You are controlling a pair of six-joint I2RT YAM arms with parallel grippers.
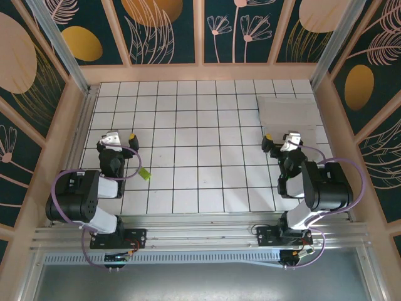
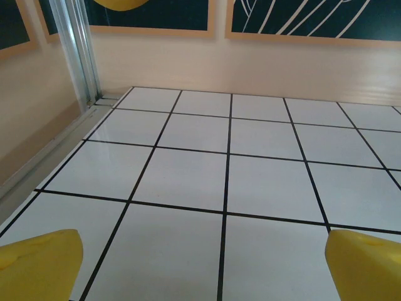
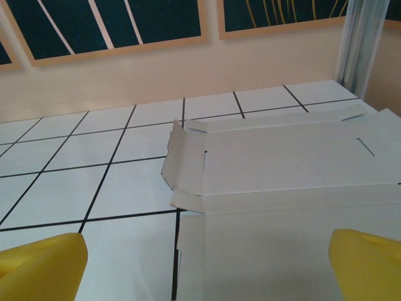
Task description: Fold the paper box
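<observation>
Right claw (image 3: 203,268) agape, paper box (image 3: 282,164) ahead, wrist view catches upturned flap (image 3: 175,160)

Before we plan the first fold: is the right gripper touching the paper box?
No. Right wrist view: the paper box lies under the open right gripper, well below it. Top view: they only look close together.

The paper box (image 1: 291,111) is laid flat and unfolded at the far right of the tiled table (image 1: 188,138), with its white inner face turned up. In the right wrist view, crease lines and a short slit are seen across the sheet. A small side flap (image 3: 180,157) on its left edge is tilted up off the surface.
</observation>
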